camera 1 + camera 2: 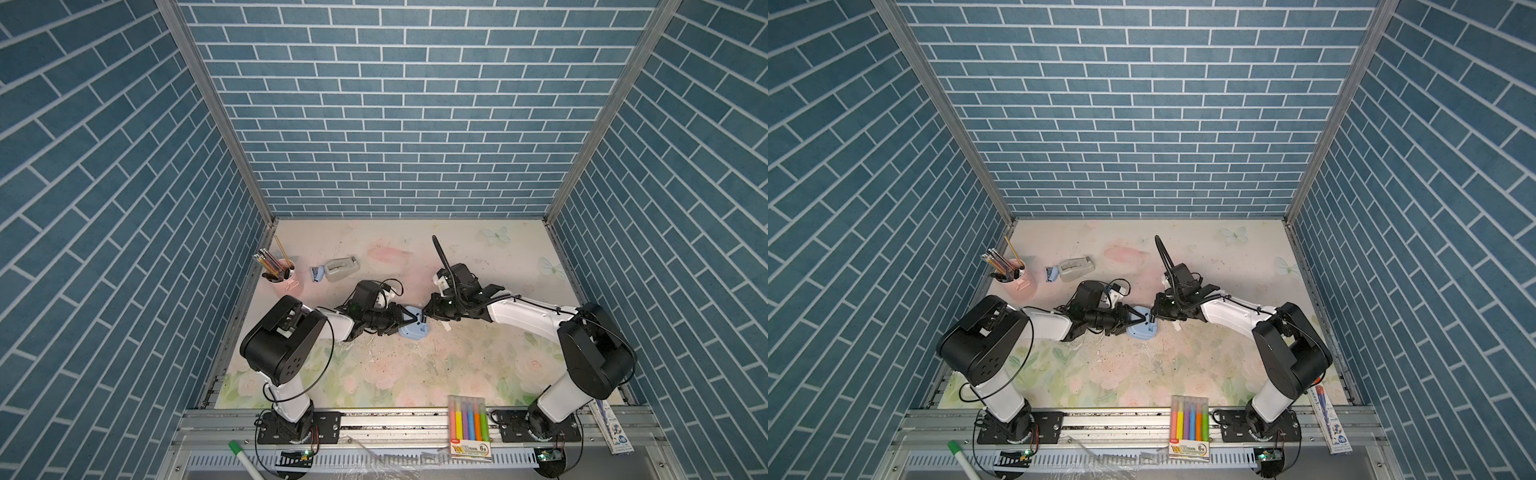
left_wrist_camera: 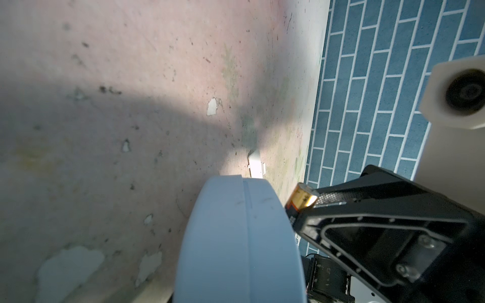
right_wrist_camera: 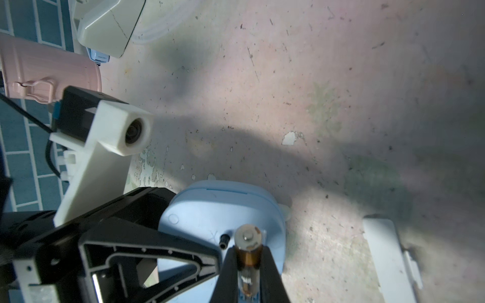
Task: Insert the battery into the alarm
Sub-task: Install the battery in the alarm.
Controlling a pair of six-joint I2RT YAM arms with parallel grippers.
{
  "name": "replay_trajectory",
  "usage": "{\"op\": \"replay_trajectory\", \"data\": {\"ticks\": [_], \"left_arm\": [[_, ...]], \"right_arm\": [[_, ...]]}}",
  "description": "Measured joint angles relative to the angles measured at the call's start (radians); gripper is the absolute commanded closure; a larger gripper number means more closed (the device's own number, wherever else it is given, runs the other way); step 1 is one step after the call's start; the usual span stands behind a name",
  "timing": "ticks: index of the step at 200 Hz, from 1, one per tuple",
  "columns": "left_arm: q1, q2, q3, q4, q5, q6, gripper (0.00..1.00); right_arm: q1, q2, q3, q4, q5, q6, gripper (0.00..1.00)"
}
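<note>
Light-blue alarm clock [image 1: 413, 332] and battery [image 3: 248, 251], mid-table.
We see the left gripper [image 1: 411, 321] clamping the alarm clock; the right gripper [image 1: 426, 319] pinches the battery at its back. Battery print unreadable; highlighter pack [image 1: 469, 428] reads "6".

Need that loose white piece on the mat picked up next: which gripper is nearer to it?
Right. The right gripper, holding the battery, is just beside the white piece; the left gripper grips the alarm on the far side from it.
</note>
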Motion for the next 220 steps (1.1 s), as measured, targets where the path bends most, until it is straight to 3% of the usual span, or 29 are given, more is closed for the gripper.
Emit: {"op": "replay_trajectory", "data": {"ticks": [72,107,162,185,220], "left_arm": [[0.000,0.006,0.000,0.008,0.008,0.000,1.00],[0.000,0.009,0.000,0.012,0.011,-0.001,1.00],[0.000,0.010,0.000,0.013,0.014,-0.001,1.00],[0.001,0.012,0.000,0.014,0.014,-0.001,1.00],[0.001,0.016,0.002,0.017,0.019,-0.001,1.00]], "right_arm": [[0.011,0.024,-0.002,0.004,-0.003,0.000,1.00],[0.011,0.024,-0.002,-0.002,-0.002,0.001,0.79],[0.012,0.020,0.029,-0.070,0.022,0.010,0.63],[0.012,0.018,0.074,-0.108,0.040,0.014,0.63],[0.012,0.021,0.140,-0.146,0.078,0.018,0.74]]}}
